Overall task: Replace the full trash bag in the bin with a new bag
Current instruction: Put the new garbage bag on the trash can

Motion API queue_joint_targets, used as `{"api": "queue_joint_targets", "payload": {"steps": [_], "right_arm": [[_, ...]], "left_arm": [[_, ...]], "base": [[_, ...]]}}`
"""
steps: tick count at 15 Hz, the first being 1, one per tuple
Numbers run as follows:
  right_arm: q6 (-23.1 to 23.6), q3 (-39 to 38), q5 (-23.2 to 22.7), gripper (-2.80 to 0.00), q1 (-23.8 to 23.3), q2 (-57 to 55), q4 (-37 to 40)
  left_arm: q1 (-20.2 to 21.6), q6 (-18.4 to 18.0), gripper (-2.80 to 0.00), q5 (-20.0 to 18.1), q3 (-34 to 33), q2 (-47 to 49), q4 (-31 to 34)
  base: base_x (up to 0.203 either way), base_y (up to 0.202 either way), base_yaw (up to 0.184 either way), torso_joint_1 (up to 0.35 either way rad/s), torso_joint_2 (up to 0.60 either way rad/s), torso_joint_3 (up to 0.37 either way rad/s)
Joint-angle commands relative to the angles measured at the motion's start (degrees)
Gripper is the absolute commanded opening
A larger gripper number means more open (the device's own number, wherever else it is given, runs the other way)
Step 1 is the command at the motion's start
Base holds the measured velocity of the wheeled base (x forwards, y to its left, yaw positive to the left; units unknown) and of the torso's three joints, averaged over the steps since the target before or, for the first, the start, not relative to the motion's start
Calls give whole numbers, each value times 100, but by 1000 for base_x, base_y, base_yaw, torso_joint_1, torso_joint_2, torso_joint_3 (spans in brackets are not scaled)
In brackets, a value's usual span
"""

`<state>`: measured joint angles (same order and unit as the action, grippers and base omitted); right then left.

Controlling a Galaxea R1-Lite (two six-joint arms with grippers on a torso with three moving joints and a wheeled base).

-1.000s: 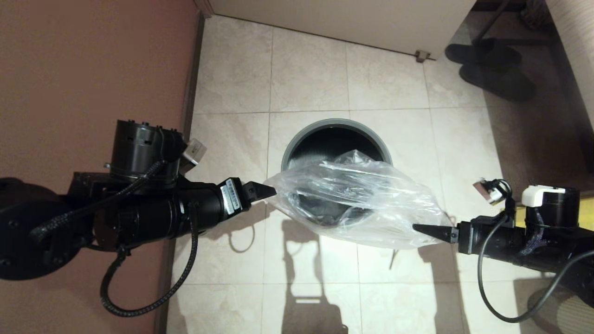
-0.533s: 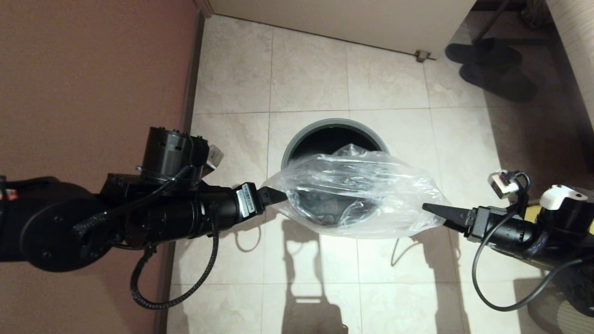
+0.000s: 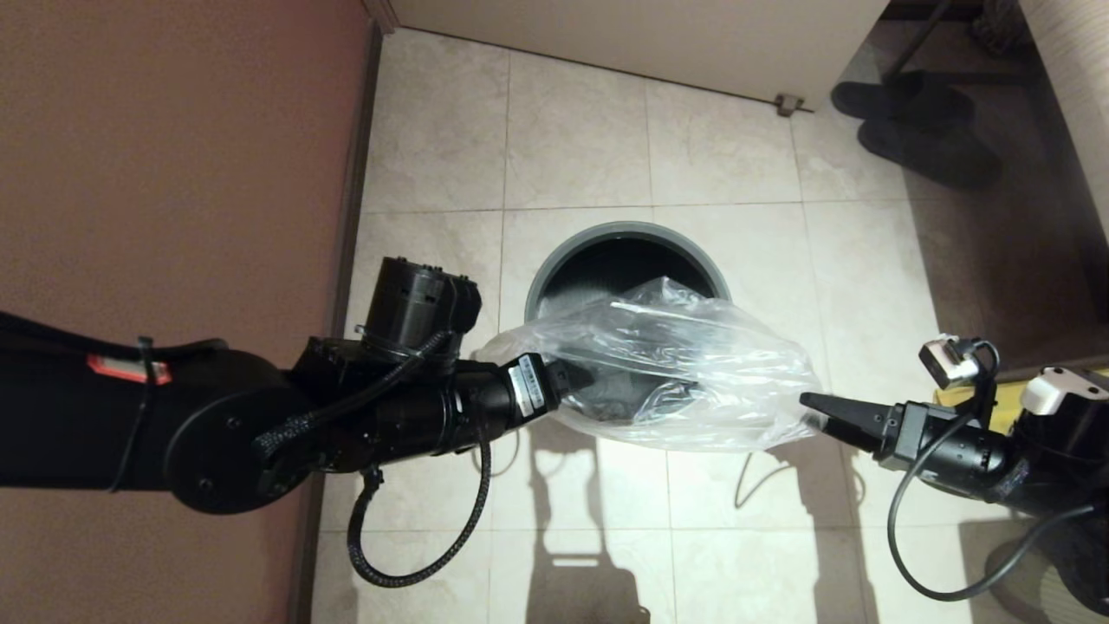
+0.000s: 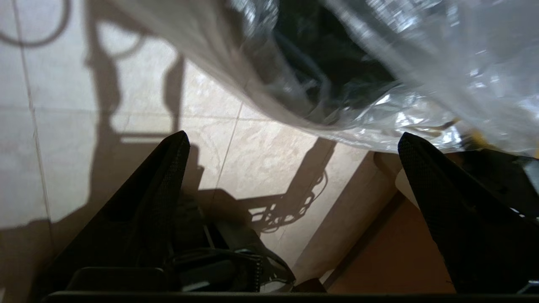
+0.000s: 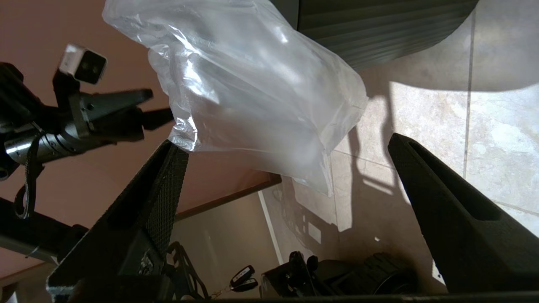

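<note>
- The new bag (image 3: 667, 377) is seen draped over the near part of the bin (image 3: 606, 238), puffed up and resting loosely across its rim; it is not yet pushed inside or folded over the edge.
- No full bag is visible in the bin, so removal is judged to be done; lining the bin is judged to be what is left.
- The left gripper (image 3: 576, 380) is placed at the bag's side left of the bin, its fingers spread wide with nothing pinched between them, as the left wrist view shows.
- The right gripper (image 3: 819, 406) is held just beside the bag's other end, right of the bin, fingers also spread wide and empty.
- The bag is thin, clear and crinkly, with bright creases; the bin is round, dark grey, with a lighter rim and ribbed wall.
- The floor (image 3: 572, 130) around the bin is laid with pale, glossy tiles.
</note>
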<state>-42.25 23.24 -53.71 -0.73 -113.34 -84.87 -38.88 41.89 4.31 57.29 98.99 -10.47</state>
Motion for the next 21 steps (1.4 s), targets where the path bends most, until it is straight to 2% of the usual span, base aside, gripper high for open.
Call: {"api": "queue_joint_targets", "payload": {"steps": [1,2,4,5,12,15,16,18,19,21], "right_arm": [[-20,-80,-25,0,-81,31,-47],[-20,-147,-23,0,-150,52,-47],[-28,-354,-27,0,-326,259,-47],[-28,-449,-28,-280,-370,348,-47],[-20,-970,0,-280,-854,581,-9],[-8,-1051,296,-280,-923,1247,419],[24,-1044,374,-280,-976,1539,738],[281,-815,458,-280,-1072,1664,1487],[364,-742,467,-280,-1096,1660,1631],[367,-724,476,-280,-1149,1666,1684]], "left_arm": [[-167,241,0,169,61,164,185],[-250,414,0,332,81,243,298],[-328,433,0,343,-30,168,309],[-355,427,-280,347,-80,84,309],[-480,443,-280,410,-273,130,345],[-447,442,-280,586,-71,535,361],[-445,449,-280,619,25,641,362],[-430,502,-280,969,372,988,411],[-422,558,-280,1141,675,1120,630],[-419,965,-280,1301,1295,1297,1420]], "base": [[0,0,0,0,0,0],[0,0,0,0,0,0],[0,0,0,0,0,0],[0,0,0,0,0,0],[0,0,0,0,0,0],[0,0,0,0,0,0],[0,0,0,0,0,0],[0,0,0,0,0,0],[0,0,0,0,0,0],[0,0,0,0,0,0]]}}
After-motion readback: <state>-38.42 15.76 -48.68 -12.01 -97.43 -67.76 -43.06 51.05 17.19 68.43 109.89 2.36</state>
